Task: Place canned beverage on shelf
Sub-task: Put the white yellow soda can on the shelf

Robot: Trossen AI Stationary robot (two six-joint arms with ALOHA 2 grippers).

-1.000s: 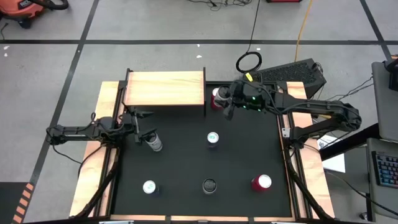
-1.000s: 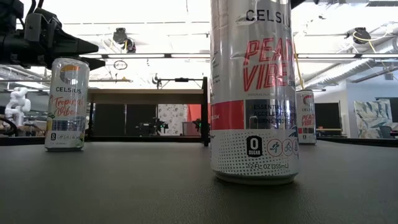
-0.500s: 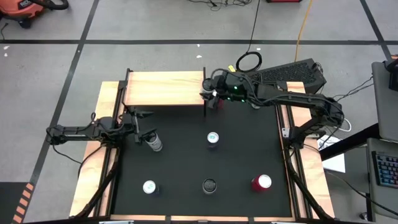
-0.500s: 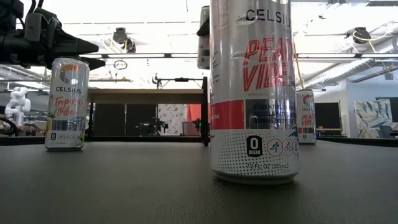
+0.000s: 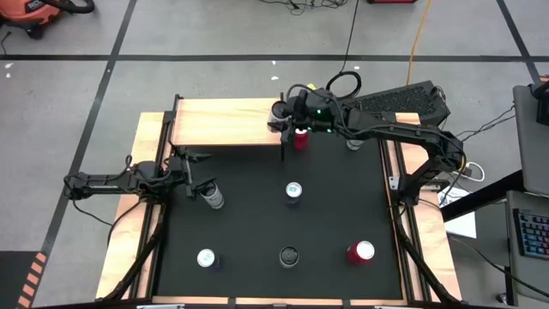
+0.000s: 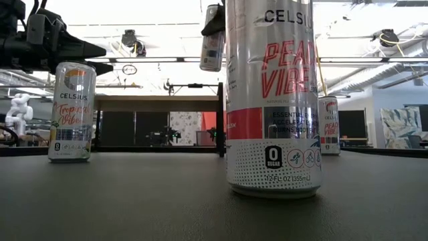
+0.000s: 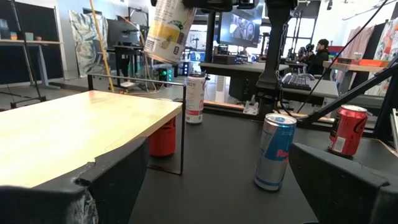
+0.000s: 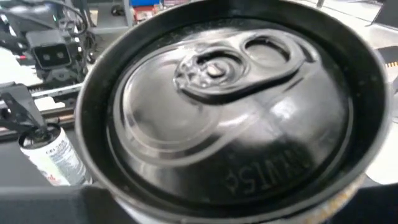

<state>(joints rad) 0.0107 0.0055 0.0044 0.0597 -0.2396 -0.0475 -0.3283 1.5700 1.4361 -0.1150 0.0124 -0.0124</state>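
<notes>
Light-wood shelf (image 5: 227, 121) sits at the table's far side — right gripper (image 5: 284, 118) holds a tilted can (image 7: 169, 29) in the air over its right end, w/ left gripper (image 5: 199, 176) spread wide beside a white can (image 5: 213, 196).

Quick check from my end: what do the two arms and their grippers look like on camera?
Both arms are dark, slim and jointed, with black cables along them. The right arm carries a blocky wrist unit with small green lights near the right gripper. The left arm ends in the left gripper, whose two fingers are broad, matte black and wedge-shaped. No markings are legible.
</notes>
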